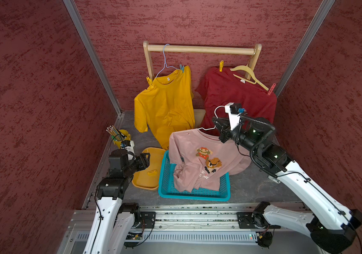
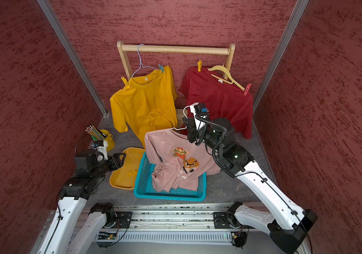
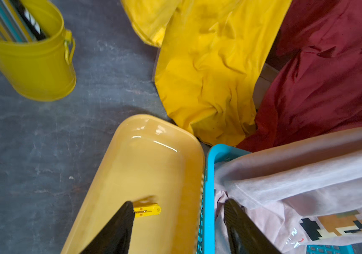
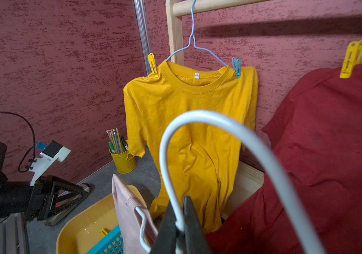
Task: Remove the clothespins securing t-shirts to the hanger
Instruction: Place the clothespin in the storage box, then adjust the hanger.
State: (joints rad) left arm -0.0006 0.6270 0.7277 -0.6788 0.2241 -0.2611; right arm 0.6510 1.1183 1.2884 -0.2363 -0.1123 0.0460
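A mustard yellow t-shirt (image 1: 164,105) hangs on a blue wire hanger (image 1: 165,63), pinned by a yellow clothespin (image 1: 149,81) and a light blue clothespin (image 1: 182,68). The dark red t-shirt (image 1: 237,94) carries a yellow clothespin (image 1: 221,66) and a red-pink one (image 1: 271,89). My right gripper (image 4: 179,202) is shut on the neck of a white hanger (image 4: 208,116). From that hanger the pale pink t-shirt (image 1: 200,162) droops into the teal basket (image 1: 194,195). My left gripper (image 3: 179,202) is open above the yellow tray (image 3: 153,167). A loose yellow clothespin (image 3: 148,210) lies in the tray beside one finger.
A wooden rail (image 1: 200,49) at the back carries the blue hanger. A yellow pail of pencils (image 1: 122,136) stands left of the tray, close behind my left arm. Red walls close in on both sides, and a metal rail runs along the front edge.
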